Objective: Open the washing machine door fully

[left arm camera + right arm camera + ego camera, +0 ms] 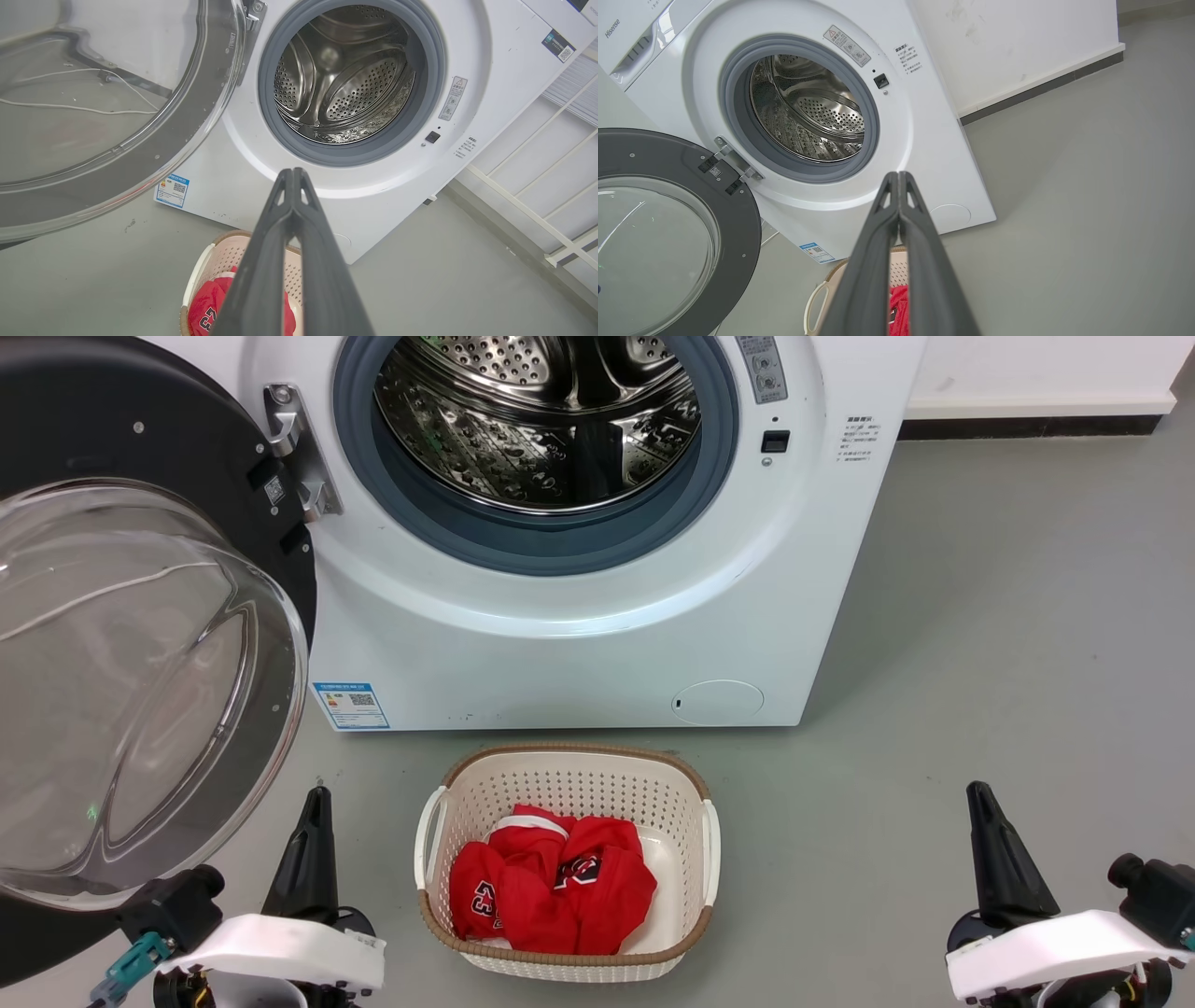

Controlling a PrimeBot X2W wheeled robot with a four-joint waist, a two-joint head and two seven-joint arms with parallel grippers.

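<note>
1. I see the washing machine door (140, 644) swung wide open at my left, hinged to the washing machine (579, 653).
2. Left gripper (316, 798) is clenched and empty, near the door's lower rim.
3. Right gripper (978, 793) is clenched and empty, well apart.
4. Basket (569, 761) with red garment (551, 887) sits before the machine.

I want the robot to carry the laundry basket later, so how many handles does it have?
2. The left handle sits on the laundry basket's left wall, the right handle on its right wall. The front and back walls show none.
</note>
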